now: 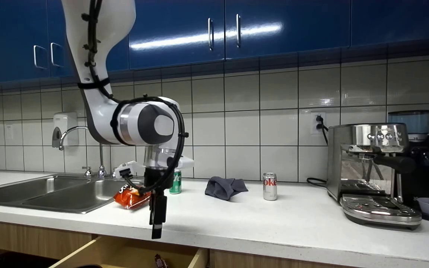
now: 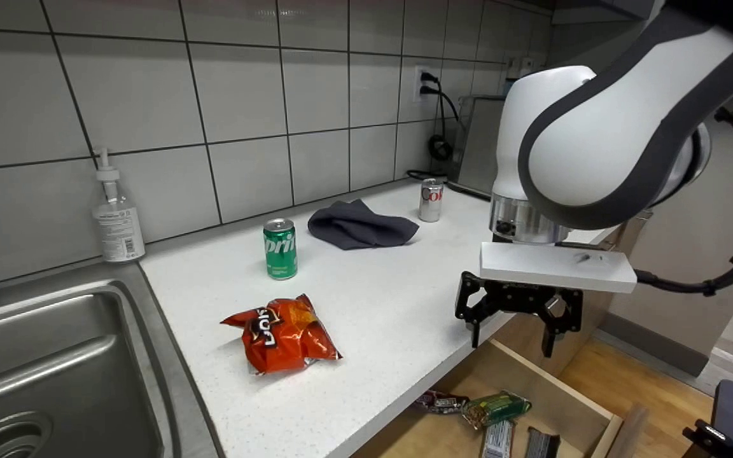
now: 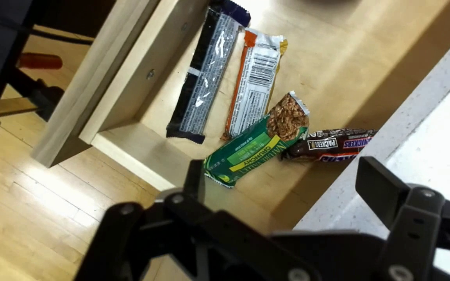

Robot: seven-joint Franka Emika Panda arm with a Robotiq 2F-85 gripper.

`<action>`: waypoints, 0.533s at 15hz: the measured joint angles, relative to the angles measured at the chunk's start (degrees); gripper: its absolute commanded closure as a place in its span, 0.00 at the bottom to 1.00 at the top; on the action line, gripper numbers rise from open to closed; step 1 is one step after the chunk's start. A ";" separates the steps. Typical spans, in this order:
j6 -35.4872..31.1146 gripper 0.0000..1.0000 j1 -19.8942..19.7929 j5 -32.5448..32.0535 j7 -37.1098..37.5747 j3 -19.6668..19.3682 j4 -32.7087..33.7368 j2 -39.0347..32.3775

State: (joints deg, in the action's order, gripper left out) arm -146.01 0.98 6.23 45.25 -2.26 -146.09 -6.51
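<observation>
My black gripper hangs open above the pulled-out wooden drawer, near the counter's front edge. Nothing is between its fingers in the wrist view, one finger at the left and the other over the counter at the right. Below lie several wrapped bars. The green Nature Valley bar is nearest to the left finger. Its upper end meets a brown Snickers pack, partly hidden under the counter edge. Beside it lie a white-and-orange bar and a dark bar. In an exterior view the gripper overlaps the counter's front edge.
On the white counter are a red chip bag, a green Sprite can, a grey cloth and a silver Coke can. A sink and an espresso machine stand at opposite ends.
</observation>
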 measured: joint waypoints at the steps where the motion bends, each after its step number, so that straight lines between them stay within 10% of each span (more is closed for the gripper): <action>1: 1.49 0.00 -0.19 0.00 -2.48 -0.17 0.57 0.02; 8: 9.40 0.00 -0.43 -0.11 -14.56 -1.39 4.14 -0.24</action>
State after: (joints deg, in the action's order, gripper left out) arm -136.61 0.55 6.12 30.69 -3.64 -141.95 -6.75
